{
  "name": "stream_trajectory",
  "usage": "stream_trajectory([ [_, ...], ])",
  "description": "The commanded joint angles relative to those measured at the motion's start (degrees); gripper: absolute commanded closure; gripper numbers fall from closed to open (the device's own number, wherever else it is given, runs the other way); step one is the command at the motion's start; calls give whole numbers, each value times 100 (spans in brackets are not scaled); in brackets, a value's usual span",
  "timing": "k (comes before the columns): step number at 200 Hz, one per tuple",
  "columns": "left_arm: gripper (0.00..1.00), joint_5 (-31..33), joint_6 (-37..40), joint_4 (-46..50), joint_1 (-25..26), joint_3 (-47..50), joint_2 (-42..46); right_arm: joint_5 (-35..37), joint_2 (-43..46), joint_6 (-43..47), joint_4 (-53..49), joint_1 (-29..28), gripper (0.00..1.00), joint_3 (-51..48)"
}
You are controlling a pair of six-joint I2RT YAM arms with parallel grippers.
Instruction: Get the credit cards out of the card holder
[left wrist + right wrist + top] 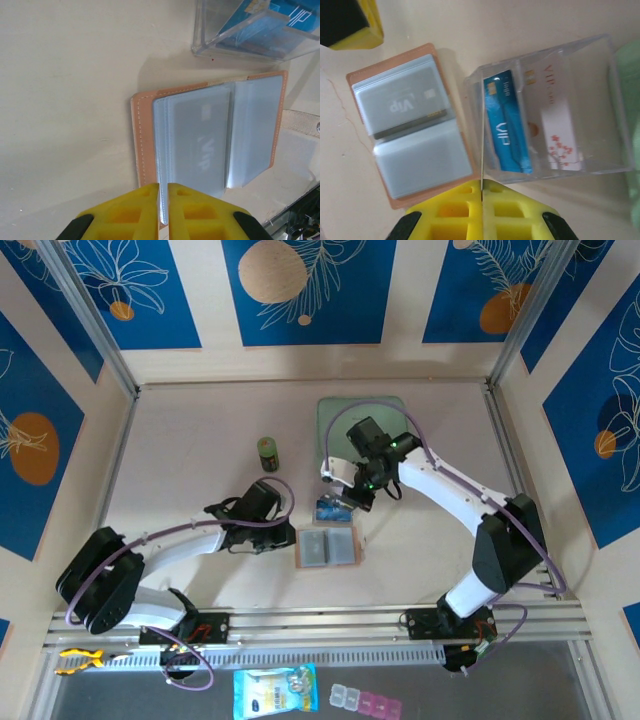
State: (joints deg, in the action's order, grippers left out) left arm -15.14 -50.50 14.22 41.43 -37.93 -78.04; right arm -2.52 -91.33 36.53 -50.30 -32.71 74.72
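The tan card holder (325, 547) lies open on the table, clear pockets up (142, 140) (420, 160). A grey card (402, 102) (200, 135) shows through one pocket. My left gripper (163, 192) (283, 530) hovers just beside the holder's left edge, holding nothing. My right gripper (482, 187) (347, 498) is shut on a thin card (482, 140) seen edge-on, just over the left wall of a clear plastic box (550, 110) (335, 508) (250, 30). A blue credit card (507, 130) (280, 20) and a white flowered card (560, 130) stand inside that box.
A mint-green case (360, 430) (627, 100) lies behind the box. A small dark jar (268, 453) stands to the left of it. A printed packet (275, 692) and small pill boxes (365, 700) sit below the rail. My left fingertip (350, 22) shows beside the holder.
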Motion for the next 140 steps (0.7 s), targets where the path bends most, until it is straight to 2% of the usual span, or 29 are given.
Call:
stream_trajectory([
  [1,88,-33,18,-2,-84,67,26,-352,-295,552,-366,214,100,507],
  [63,89,-101,53,114,-240,-183,-120,-555,-1389,1051,-1043,654,100,1939],
  [140,88,-181,97,229,-424,-337,-203,-533,-2252,1456,-1491,854,100,2760],
])
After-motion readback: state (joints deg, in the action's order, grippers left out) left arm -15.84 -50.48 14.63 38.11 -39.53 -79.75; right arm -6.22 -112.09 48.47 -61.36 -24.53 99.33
